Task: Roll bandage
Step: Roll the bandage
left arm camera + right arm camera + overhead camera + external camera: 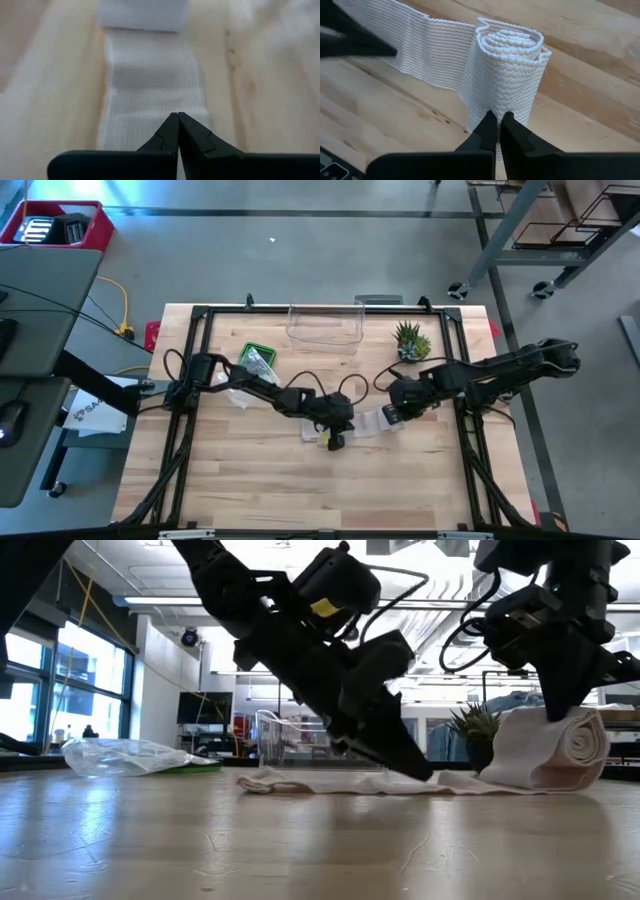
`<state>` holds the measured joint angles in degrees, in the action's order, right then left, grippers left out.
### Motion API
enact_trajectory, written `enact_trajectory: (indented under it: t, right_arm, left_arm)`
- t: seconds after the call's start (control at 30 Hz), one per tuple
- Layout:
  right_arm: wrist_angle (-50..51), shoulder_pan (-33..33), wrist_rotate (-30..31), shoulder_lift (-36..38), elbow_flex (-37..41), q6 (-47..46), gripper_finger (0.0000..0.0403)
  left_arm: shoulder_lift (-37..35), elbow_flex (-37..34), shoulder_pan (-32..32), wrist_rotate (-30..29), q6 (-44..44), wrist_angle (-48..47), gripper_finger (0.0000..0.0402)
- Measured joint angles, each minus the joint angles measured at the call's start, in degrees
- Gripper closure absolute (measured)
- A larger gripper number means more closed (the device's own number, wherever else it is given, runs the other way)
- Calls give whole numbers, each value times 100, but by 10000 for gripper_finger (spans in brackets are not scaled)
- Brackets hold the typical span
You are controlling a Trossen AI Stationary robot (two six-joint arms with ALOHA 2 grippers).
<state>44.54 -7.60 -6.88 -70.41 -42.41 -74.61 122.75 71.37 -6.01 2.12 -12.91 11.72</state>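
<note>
A white woven bandage lies at the middle of the wooden table. Its loose strip lies flat on the wood. Its rolled end sits on the table toward the right, with the spiral face turned to the near edge. My left gripper is shut, with its tips down on the flat strip. My right gripper is shut at the roll, coming from above. My left gripper presses its shut fingertips down on the flat strip, slanting down from the table's left. The tips lie along the strip's midline, and the strip stays flat on the wood. My right gripper comes steeply from above with its tips at the roll's outer wrap. They seem to pinch it; how many layers I cannot tell. The roll rests on the table.
A clear plastic box stands at the far edge, with a small potted plant to its right. A green pad under a crumpled clear bag lies at the far left. Black frame rails run along the table's sides.
</note>
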Motion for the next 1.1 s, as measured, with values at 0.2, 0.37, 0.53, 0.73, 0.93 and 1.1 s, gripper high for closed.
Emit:
enact_trajectory:
  t: [0.2,0.37,0.53,0.73,0.93,1.1]
  right_arm:
    - [-5,11,-72,-2,2,2,403]
    - [308,-13,-216,-2,2,0,403]
    - [149,-17,-293,-10,-83,-4,403]
    - [132,-17,-78,-155,-415,25,403]
    - [115,-44,-181,-672,-611,155,403]
    - [122,-44,-179,-1217,-1049,439,403]
  left_arm:
    - [213,29,-29,-43,-319,109,402]
    - [213,28,-29,-111,-705,-61,402]
    - [213,26,-29,-114,-609,-79,402]
    - [213,22,-29,-121,-638,-97,402]
    - [218,17,-27,-123,-643,-106,402]
    - [218,13,-27,-120,-645,-112,402]
